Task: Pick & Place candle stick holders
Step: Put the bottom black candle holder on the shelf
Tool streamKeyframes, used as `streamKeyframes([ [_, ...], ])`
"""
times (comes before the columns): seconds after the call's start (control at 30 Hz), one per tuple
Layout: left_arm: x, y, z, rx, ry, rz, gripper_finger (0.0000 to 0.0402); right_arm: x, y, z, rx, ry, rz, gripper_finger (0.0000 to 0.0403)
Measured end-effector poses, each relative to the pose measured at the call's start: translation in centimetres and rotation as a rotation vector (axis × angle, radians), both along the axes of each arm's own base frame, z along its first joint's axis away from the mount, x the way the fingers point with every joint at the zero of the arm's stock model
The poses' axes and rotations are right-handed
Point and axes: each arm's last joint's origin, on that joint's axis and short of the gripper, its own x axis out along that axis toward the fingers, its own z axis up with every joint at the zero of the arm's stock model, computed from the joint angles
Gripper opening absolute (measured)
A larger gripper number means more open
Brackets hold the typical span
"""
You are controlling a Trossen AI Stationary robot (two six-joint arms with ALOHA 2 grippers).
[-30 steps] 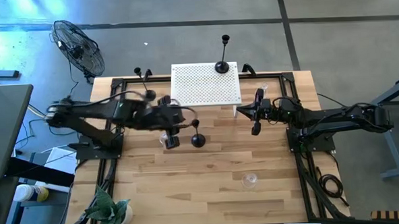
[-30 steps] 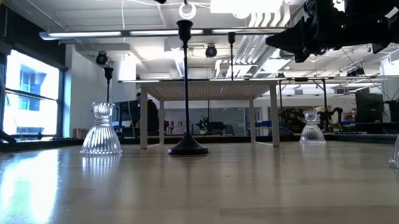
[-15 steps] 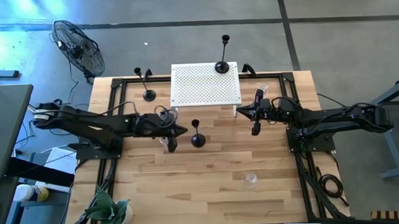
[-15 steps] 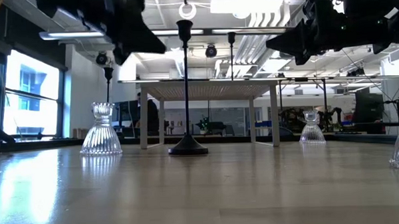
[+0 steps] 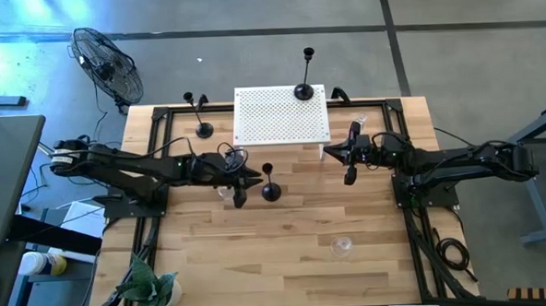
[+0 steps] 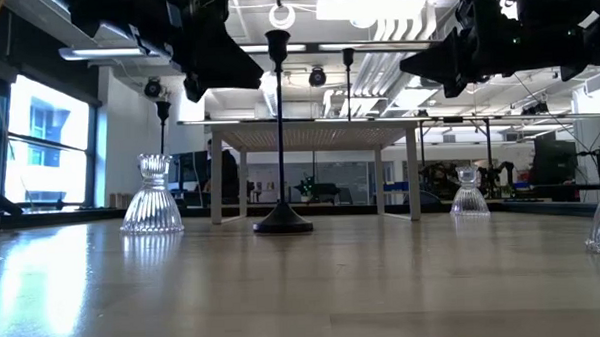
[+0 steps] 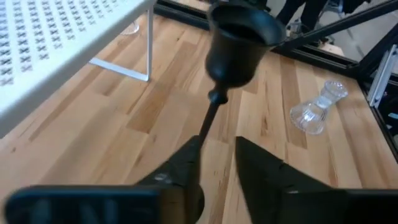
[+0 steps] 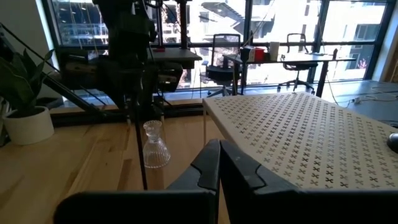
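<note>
Three black candlesticks (image 5: 270,190), three clear glass holders (image 6: 153,197), one white perforated stand (image 5: 281,115)

Bright daylight floods the windows (image 8: 205,25) behind the table (image 6: 314,288), washing them out. Ceiling lights (image 6: 374,6) glare at table height, leaving both arms as dark silhouettes. The near candlestick cup (image 7: 239,40) looks soft, and the fingers (image 7: 267,180) beside it blur.
</note>
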Motion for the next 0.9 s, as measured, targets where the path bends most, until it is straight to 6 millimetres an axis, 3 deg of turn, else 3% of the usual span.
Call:
streamKeyframes([
  [0.2,0.6,0.0,-0.5,0.047,0.0,-0.02,0.0199,0.0,0.0,0.0,0.0,0.0,0.0,0.0001],
  [0.37,1.9,0.0,-1.4,0.084,-0.024,-0.026,0.0222,0.0,0.0,0.0,0.0,0.0,-0.002,0.0001],
  [0.63,2.5,0.1,-1.3,0.135,-0.082,0.014,0.0196,0.0,0.0,0.0,0.0,0.002,-0.004,0.0001],
  [0.9,2.6,0.0,-1.0,0.149,-0.113,-0.008,0.0105,0.0,0.0,0.0,-0.001,0.002,-0.004,0.0002],
])
